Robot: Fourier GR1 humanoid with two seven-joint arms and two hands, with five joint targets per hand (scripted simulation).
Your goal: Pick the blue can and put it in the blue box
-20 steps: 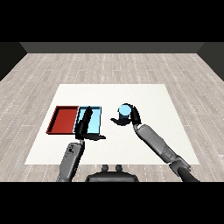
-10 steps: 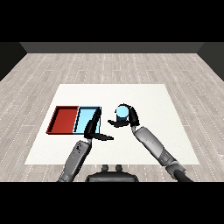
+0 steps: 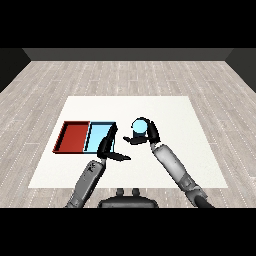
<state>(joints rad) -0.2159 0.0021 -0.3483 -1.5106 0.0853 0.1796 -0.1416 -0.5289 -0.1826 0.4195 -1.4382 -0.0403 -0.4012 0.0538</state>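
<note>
Blue can (image 3: 140, 126) sits upright in the right hand (image 3: 145, 137), just right of the light blue tray (image 3: 99, 136) and apart from it, not inside it. Its round pale top faces up and shows plainly above the black fingers. The right hand curls round the can from below and from the far side: fingers (image 3: 153, 133) rise along the can's right flank, and the thumb (image 3: 129, 138) reaches out to the left under it. The hand is clamped on the can. Whether the can's base touches the white table (image 3: 190, 120) or is lifted clear of it cannot be told from this view. The grey right forearm (image 3: 172, 165) runs back from the hand toward the lower right.

The left hand (image 3: 108, 149) lies over the near right corner of the light blue tray. Its fingers are straight and point up across the tray's right edge, while the thumb sticks out to the right, over the table, toward the can but short of it. It holds nothing.

The red tray (image 3: 74, 137) lies flush against the left side of the light blue tray, well apart from the can and from both hands.
</note>
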